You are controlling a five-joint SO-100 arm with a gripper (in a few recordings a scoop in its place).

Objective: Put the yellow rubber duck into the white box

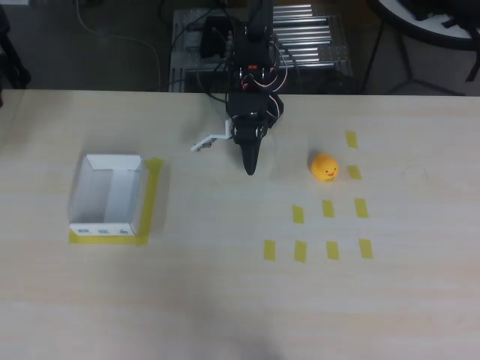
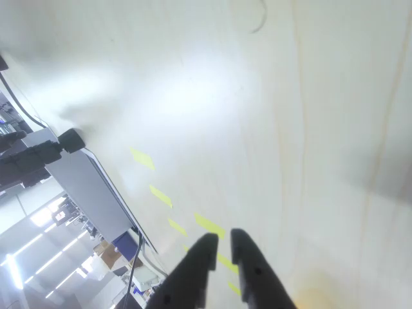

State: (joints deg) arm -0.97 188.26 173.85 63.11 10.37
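Jaws (image 1: 250,166) nearly closed, only a thin slit between the two dark fingers (image 2: 193,270) in the wrist view; they hold nothing and hang above bare counter (image 1: 225,300).

Yellow rubber duck (image 1: 325,166) sits on the counter to the right of the jaws in the overhead view, apart from them, among the yellow tape rectangles (image 1: 328,208).

White box (image 1: 109,195) lies well to the left, open top, nothing inside, resting on a yellow tape outline. Small blue-green marks along its near outer side; too small to read.

Open counter between jaws and duck, and between jaws and box. Far counter edge lies just in front of the arm's base (image 1: 251,52).
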